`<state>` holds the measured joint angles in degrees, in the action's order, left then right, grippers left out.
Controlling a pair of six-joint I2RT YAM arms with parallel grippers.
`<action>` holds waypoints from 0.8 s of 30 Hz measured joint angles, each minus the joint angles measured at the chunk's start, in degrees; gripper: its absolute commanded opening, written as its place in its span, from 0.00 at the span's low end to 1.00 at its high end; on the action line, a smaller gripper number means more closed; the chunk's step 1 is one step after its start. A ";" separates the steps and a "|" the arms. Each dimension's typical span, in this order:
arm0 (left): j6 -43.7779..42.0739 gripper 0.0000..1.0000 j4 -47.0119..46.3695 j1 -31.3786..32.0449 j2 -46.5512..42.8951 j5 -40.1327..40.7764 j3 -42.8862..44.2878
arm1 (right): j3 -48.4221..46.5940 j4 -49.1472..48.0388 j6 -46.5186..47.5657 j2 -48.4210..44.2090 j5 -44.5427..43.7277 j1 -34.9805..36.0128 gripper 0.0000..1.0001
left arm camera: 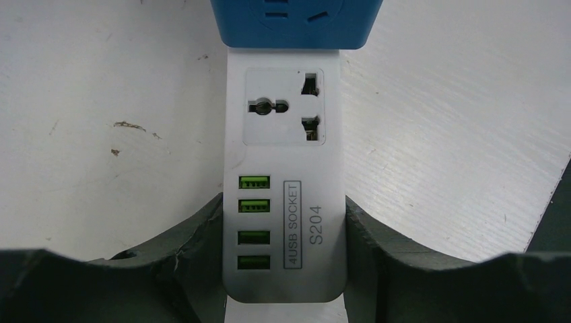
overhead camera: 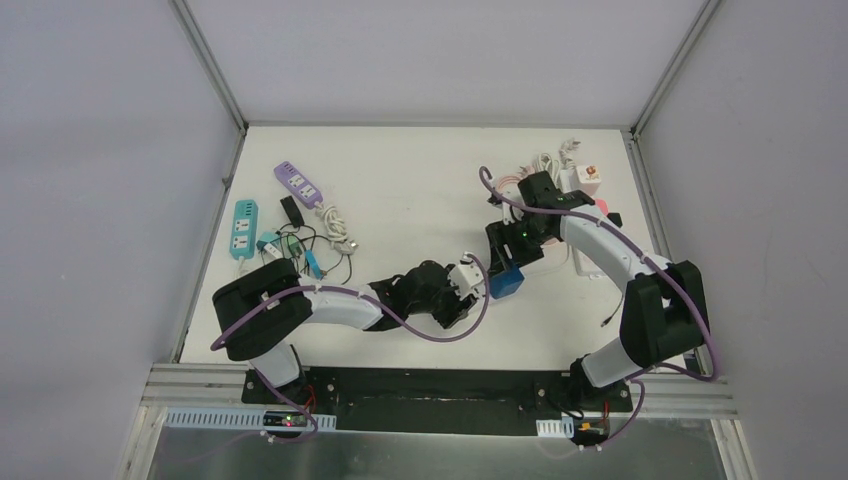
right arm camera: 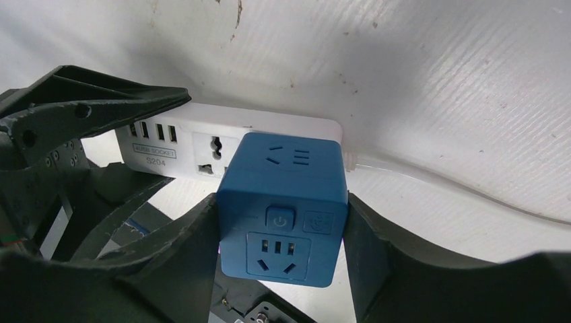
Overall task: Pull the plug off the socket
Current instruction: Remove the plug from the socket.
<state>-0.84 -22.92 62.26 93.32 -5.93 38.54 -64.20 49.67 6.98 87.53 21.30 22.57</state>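
Note:
A white power strip marked "4USB SOCKET S204" lies on the table. My left gripper is shut on its USB end, one finger on each side. A blue cube plug adapter sits on the strip's other end; whether it is seated in the socket I cannot tell. My right gripper is shut on the cube's sides. In the top view the cube is between my left gripper and my right gripper, near the table's middle.
A purple power strip, a teal power strip and tangled cables and plugs lie at the far left. Another white strip with cords lies at the far right. The white strip's cord runs off to the right.

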 measured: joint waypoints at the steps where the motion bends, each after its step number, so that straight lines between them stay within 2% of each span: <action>1: 0.02 0.00 -0.11 0.00 0.02 -0.11 0.00 | 0.33 -0.04 0.11 -0.04 0.46 -0.35 0.00; 5: 0.09 0.00 0.26 0.02 0.20 -0.17 0.17 | 0.79 -0.17 0.24 -0.26 0.52 0.26 0.00; 14: 0.35 0.00 1.95 0.00 0.33 0.11 0.33 | -1.86 0.22 0.66 1.05 -5.95 6.82 0.00; 20: 0.96 0.00 1.97 0.02 0.33 0.72 0.33 | -2.23 0.44 0.83 1.27 -6.56 6.80 0.00; 24: 1.29 0.00 1.68 0.02 0.33 0.87 0.33 | -1.73 0.52 0.96 0.96 -4.24 4.07 0.00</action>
<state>0.45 -21.23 62.28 93.65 -5.06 38.87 -65.93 50.19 7.94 88.49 17.06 26.63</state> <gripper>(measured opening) 0.506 0.617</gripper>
